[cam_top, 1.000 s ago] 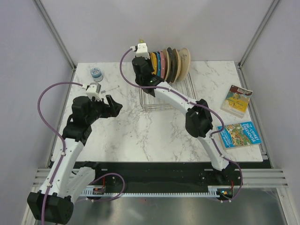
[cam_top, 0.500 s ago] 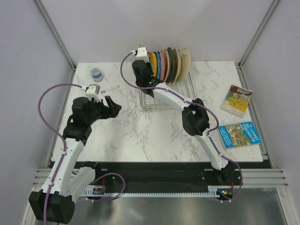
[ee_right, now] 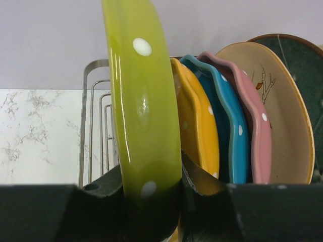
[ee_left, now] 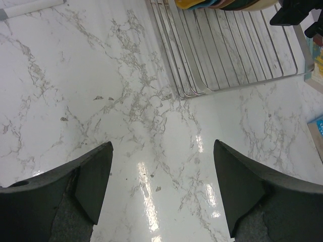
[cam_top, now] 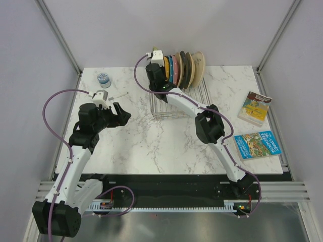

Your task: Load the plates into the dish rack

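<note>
- At the rack's point(ee_right: 87, 126) left end, my right gripper point(ee_right: 151, 199) is clamped on the rim of the lime plate point(ee_right: 144, 101). The plate is glossy, white-dotted and stands on edge, nearly upright.
- Whether its lower edge sits between the rack's wires I cannot tell, because my black fingers point(ee_right: 60, 212) hide it.
- Just right of it in the rack stand the orange plate point(ee_right: 199, 126), blue plate point(ee_right: 228, 133) and pink plate point(ee_right: 256, 136). All three are wavy-rimmed, dotted and packed close on edge.
- Further right in the rack lean a matte beige plate point(ee_right: 285, 121) with a twig drawing and a dark green plate point(ee_right: 303, 65).
- The rack itself is thin silver wire, with rounded loops at its end and long parallel bars along its floor.
- Left of the rack, off its near corner, my left gripper point(ee_left: 161, 186) hangs spread wide and grasps nothing. Its two dark wedge-shaped fingers are over shiny white marble point(ee_left: 75, 75) veined with grey.
- Well right of the rack lie two flat, colourful books point(cam_top: 257, 143).
</note>
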{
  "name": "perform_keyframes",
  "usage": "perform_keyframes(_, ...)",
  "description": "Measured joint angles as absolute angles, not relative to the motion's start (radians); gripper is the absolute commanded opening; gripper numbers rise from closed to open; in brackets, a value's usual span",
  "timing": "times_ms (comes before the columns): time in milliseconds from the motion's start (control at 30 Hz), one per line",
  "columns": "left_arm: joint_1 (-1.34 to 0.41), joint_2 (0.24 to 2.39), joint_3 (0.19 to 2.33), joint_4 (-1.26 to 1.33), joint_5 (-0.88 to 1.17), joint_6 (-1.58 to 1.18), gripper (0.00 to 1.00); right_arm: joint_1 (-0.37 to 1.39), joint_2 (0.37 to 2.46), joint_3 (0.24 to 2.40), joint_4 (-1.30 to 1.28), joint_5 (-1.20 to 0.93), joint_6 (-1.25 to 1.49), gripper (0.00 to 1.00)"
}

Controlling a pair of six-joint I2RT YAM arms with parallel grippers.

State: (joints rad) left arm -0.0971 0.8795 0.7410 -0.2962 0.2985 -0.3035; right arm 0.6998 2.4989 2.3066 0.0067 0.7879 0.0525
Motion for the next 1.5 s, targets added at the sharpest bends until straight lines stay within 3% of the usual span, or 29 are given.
perform_keyframes(267,-0.091,0.884,0.741,-0.289,0.303,-0.307,0.87,0.698,2.505,2.307,0.002,0.767,0.052,0.02)
perform_keyframes(333,-0.091,0.884,0.741,-0.289,0.311,-0.308,0.87,0.698,2.51,2.306,0.001,0.762,0.052,0.15)
perform_keyframes(800,-0.091,0.888,0.741,-0.289,0.327,-0.318,0.87,0.717,2.558,2.277,0.065,0.783,-0.043,0.57)
perform_keyframes(1033,-0.091,0.886,0.741,-0.279,0.344,-0.33,0.87,0.747,2.517,2.146,0.189,0.826,-0.165,0.6)
perform_keyframes(1133,-0.091,0.88,0.741,-0.274,0.344,-0.332,0.88,0.761,2.473,2.067,0.236,0.836,-0.207,0.71)
perform_keyframes(1267,-0.091,0.867,0.741,-0.259,0.341,-0.33,1.0,0.797,2.366,1.925,0.347,0.851,-0.306,0.82)
perform_keyframes(1367,-0.091,0.862,0.741,-0.242,0.336,-0.327,1.0,0.821,2.288,1.887,0.415,0.865,-0.38,0.96)
perform_keyframes(1500,-0.091,0.863,0.741,-0.22,0.321,-0.312,1.0,0.84,2.177,1.887,0.446,0.867,-0.443,0.98)
